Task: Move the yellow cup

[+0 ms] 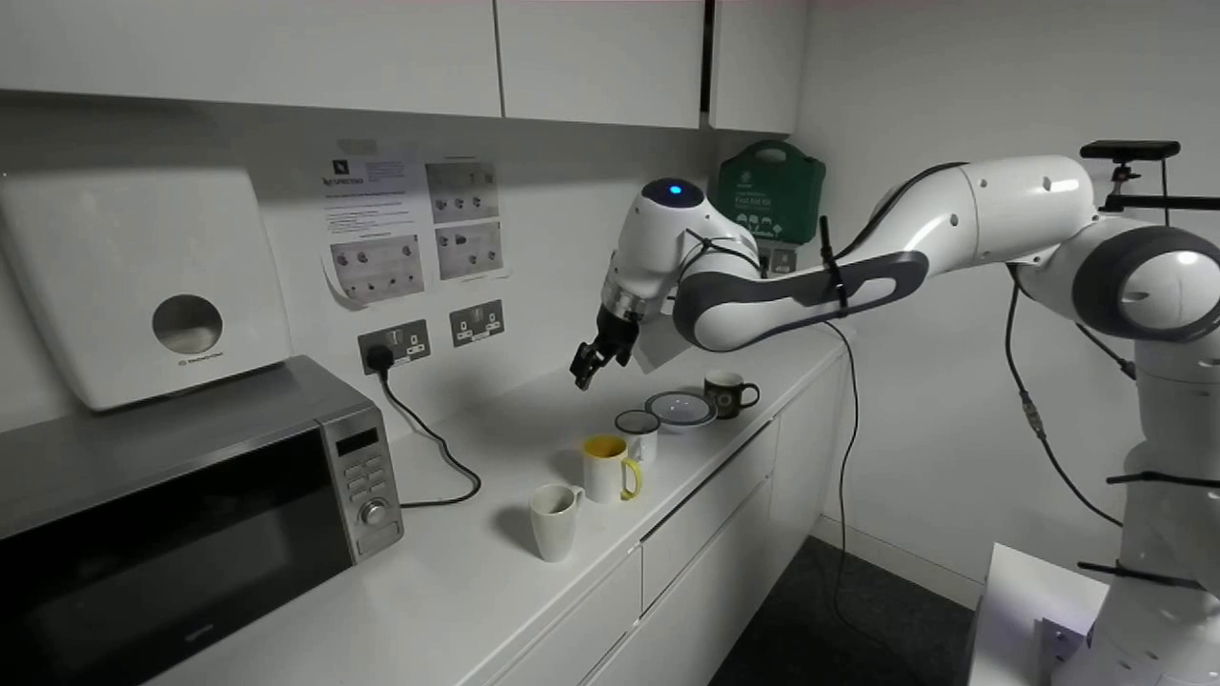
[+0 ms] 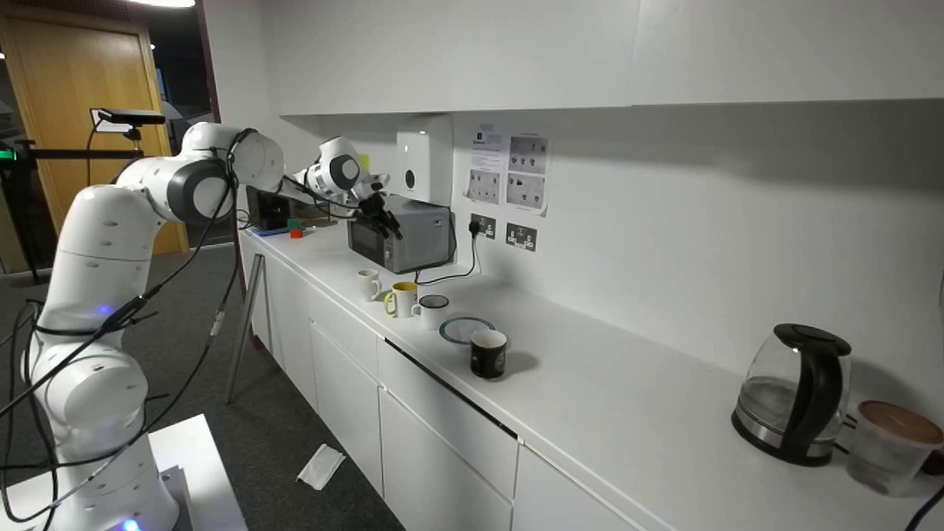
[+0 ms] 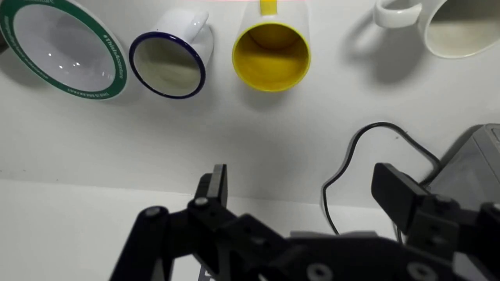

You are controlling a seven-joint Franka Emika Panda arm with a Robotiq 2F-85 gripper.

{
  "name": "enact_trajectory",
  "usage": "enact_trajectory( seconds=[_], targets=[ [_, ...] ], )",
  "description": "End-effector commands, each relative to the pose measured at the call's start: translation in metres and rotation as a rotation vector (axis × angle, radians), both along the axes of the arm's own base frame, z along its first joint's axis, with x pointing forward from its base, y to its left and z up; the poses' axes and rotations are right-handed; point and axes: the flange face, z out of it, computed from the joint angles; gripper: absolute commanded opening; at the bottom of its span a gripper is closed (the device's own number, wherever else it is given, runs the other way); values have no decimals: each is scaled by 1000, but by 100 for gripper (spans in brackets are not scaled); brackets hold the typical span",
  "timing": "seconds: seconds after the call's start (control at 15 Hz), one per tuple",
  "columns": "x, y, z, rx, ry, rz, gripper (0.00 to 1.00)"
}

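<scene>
The yellow cup is a white mug with a yellow inside and a yellow handle. It stands upright on the white counter in both exterior views [image 1: 602,476] [image 2: 403,302], between a plain white mug and a dark-rimmed white mug. In the wrist view the yellow cup [image 3: 271,58] shows at the top middle, its handle pointing to the top edge. My gripper [image 3: 300,171] is open, with nothing between its fingers. In an exterior view the gripper [image 1: 600,370] hangs in the air above the counter, higher than the cups and apart from them.
Beside the yellow cup stand a plain white mug [image 1: 556,522] and a dark-rimmed white mug [image 1: 639,438]. Farther along are a rimmed bowl [image 1: 681,410] and a dark mug [image 1: 724,395]. A microwave [image 1: 200,505], its black cable [image 3: 351,152] and a kettle [image 2: 793,398] are on the counter.
</scene>
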Motion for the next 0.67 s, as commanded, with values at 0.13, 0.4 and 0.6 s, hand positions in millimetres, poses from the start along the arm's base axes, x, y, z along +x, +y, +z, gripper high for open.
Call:
enact_trajectory(
  seconds=[0.13, 0.4, 0.6],
  targets=[
    [49, 0, -20, -46, 52, -57, 100],
    [69, -14, -55, -31, 124, -88, 100],
    [79, -23, -85, 11, 181, -109, 100]
  ],
)
